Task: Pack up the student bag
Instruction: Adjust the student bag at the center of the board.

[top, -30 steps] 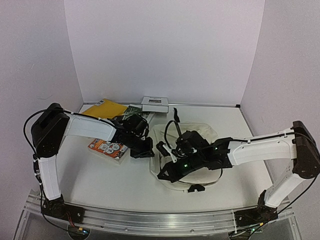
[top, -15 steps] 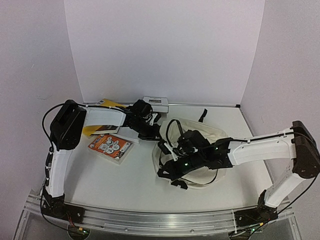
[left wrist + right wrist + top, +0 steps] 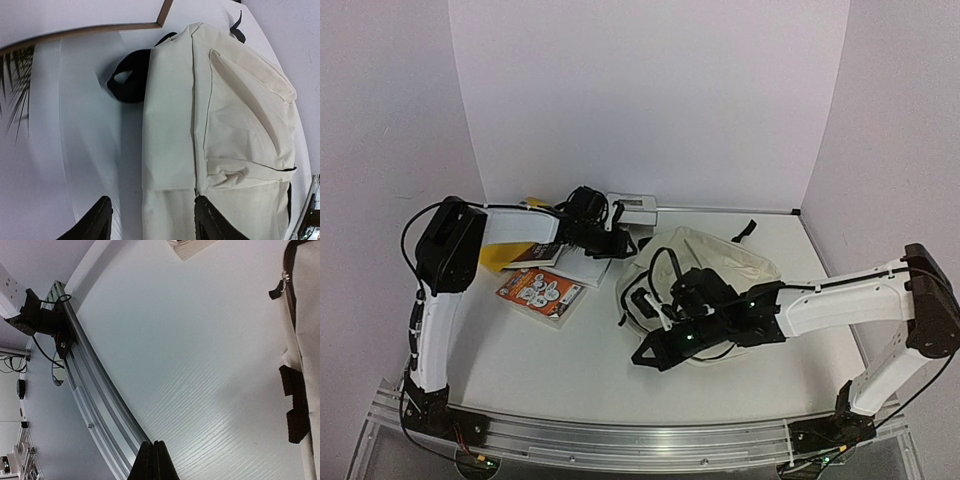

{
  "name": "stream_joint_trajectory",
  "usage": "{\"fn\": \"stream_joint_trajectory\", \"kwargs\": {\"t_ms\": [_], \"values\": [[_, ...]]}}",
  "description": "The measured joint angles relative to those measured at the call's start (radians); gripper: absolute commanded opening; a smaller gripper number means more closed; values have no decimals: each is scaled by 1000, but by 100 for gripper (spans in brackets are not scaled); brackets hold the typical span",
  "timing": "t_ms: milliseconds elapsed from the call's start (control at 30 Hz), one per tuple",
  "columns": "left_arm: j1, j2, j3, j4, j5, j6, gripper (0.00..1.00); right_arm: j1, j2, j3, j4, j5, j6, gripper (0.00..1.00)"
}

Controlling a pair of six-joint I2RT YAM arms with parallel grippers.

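The student bag (image 3: 725, 258) is a cream fabric backpack lying flat on the table, right of centre, with black straps at its edges. In the left wrist view the student bag (image 3: 220, 135) fills the right half, and a black strap loop (image 3: 129, 84) sticks out at its top left. My left gripper (image 3: 617, 243) hovers at the bag's back left corner. It (image 3: 152, 222) is open and grips nothing, though the bag's edge shows beyond its fingers. My right gripper (image 3: 645, 357) is shut and empty over the bare table just in front of the bag; in its own view it (image 3: 152, 460) points at the table's front edge.
Books lie at the back left: a yellow one (image 3: 500, 256), an orange one (image 3: 540, 291), a white one (image 3: 586, 269), and a grey-framed one (image 3: 631, 207) by the back wall. A metal rail (image 3: 95, 395) runs along the table's front edge. The right arm reaches across the bag.
My left gripper moved toward the back wall, then opened and let go of the bag. The bag shifted back and to the right. The right gripper stayed shut.
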Motion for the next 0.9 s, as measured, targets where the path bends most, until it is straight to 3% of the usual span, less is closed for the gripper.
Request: {"fn": "stream_joint_trajectory", "kwargs": {"t_ms": [33, 133, 267, 467, 700, 900], "values": [[-5, -35, -45, 2, -7, -10, 64, 0, -2, 0, 0, 31, 10, 0], [-18, -145, -174, 13, -18, -37, 72, 0, -11, 0, 0, 112, 46, 20], [-37, -303, -362, 56, -16, -101, 77, -5, -18, 11, -5, 251, 97, 35], [-62, -461, -640, 204, -13, -192, 79, -50, 86, 171, -74, 397, 47, 42], [-61, -489, -728, 238, -13, -244, 79, -61, 224, 288, -166, 451, -173, 59], [-61, -525, -781, 282, -11, -266, 80, -61, 288, 296, -216, 526, -309, 63]]}}
